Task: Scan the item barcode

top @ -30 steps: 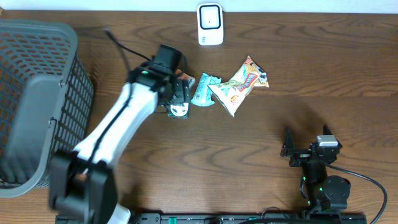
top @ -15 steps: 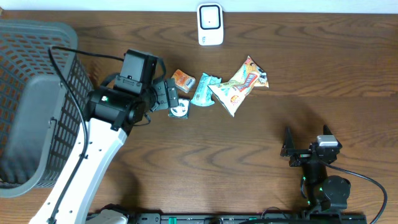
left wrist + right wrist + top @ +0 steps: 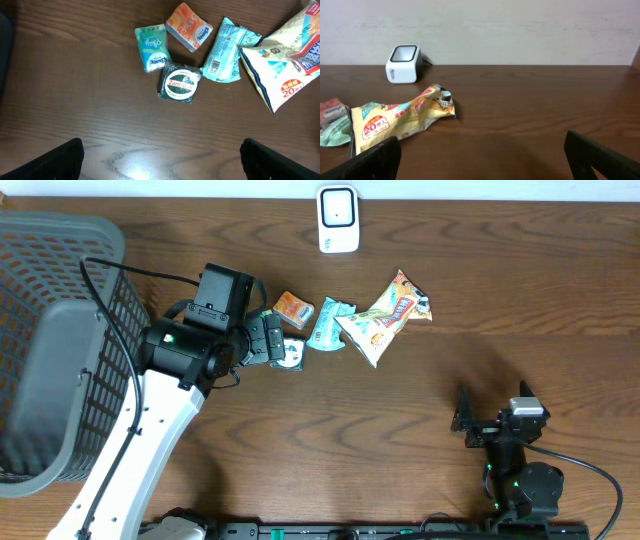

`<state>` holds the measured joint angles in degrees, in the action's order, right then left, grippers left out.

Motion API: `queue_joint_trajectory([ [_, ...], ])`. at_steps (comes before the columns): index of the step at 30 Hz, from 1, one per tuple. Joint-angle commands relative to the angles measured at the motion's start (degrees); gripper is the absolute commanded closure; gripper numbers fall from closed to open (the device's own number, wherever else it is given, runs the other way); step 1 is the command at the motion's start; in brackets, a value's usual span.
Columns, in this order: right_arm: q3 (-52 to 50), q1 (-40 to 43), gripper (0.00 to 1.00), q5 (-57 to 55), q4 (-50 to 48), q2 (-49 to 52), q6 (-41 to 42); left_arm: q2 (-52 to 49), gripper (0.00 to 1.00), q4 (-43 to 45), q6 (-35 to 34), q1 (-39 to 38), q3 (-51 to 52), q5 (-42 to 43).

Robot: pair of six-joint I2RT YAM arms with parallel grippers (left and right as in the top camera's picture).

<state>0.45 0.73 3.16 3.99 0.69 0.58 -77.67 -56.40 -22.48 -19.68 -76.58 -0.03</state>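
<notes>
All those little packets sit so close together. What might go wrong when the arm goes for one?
The green tin sits close between the green tissue pack and the teal packet, so the open left gripper may catch or shove a neighbour. The flat teal packet could slip from its grip. Its barcode faces up now, so it might reach the scanner turned the wrong way.
</notes>
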Motion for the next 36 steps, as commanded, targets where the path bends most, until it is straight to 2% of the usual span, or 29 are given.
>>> queue_joint_trajectory([
  [1,-0.11,-0.09,0.01,0.02,0.13,-0.31,-0.66,0.2,0.02,-0.15,0.33,0.07,-0.9,-0.87],
  [20,-0.11,-0.09,0.01,1.6,-0.83,-0.31,0.48,0.2,0.02,-0.15,0.33,0.07,-0.9,-0.87],
  [23,-0.11,-0.09,0.01,10.47,-0.87,-0.31,8.98,0.2,0.02,-0.15,0.33,0.07,-0.9,-0.87],
  [27,-0.11,-0.09,0.01,24.0,-2.1,-0.31,27.43,0.2,0.02,-0.15,0.33,0.07,-0.9,-0.87],
  [32,-0.11,-0.07,0.01,23.28,-8.48,-0.31,44.09,0.2,0.02,-0.15,0.33,0.07,-0.9,-0.87],
  [36,-0.11,-0.09,0.01,22.86,-17.2,-0.31,49.31,0.2,0.02,-0.15,0.33,0.07,-0.9,-0.87],
])
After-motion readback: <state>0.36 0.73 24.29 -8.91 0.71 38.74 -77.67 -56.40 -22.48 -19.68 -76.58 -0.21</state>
